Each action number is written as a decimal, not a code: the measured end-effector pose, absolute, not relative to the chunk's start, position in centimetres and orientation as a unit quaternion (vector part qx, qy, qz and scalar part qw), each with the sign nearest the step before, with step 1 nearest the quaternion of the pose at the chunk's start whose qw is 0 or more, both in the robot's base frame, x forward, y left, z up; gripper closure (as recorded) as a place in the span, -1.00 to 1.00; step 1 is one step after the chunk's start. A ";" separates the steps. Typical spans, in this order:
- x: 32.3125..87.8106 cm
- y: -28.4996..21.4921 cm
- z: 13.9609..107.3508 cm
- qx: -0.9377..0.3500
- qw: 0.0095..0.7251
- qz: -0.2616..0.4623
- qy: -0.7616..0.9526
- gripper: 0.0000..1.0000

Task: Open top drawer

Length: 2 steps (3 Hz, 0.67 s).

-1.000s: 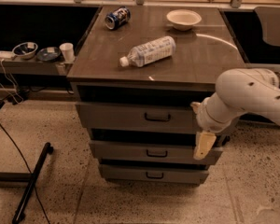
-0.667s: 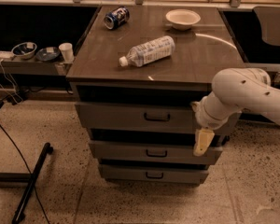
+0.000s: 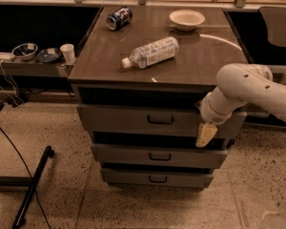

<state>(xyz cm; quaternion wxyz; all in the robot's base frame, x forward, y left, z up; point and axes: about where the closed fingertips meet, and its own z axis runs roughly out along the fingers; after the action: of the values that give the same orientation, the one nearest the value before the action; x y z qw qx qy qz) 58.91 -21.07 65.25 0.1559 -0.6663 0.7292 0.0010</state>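
The top drawer is the widest of three grey drawers under a brown cabinet top, with a small dark loop handle at its centre. Its front stands slightly out from the cabinet, with a dark gap above it. My gripper hangs from the white arm in front of the right end of the top drawer, its pale finger pointing down, to the right of the handle and apart from it.
On the cabinet top lie a clear plastic bottle, a blue can and a white bowl. Two narrower drawers sit below. A shelf at left holds bowls and a cup. A black pole and cables lie on the floor.
The arm and gripper have shifted slightly left along the drawer front. The drawers look unchanged.
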 end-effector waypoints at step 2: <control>58.8 -22.6 65.6 -0.655 0.165 0.011 0.737 0.16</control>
<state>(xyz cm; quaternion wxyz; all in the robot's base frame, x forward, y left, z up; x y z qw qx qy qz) 58.76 -22.61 65.62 0.1646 -0.6554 0.7371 0.0115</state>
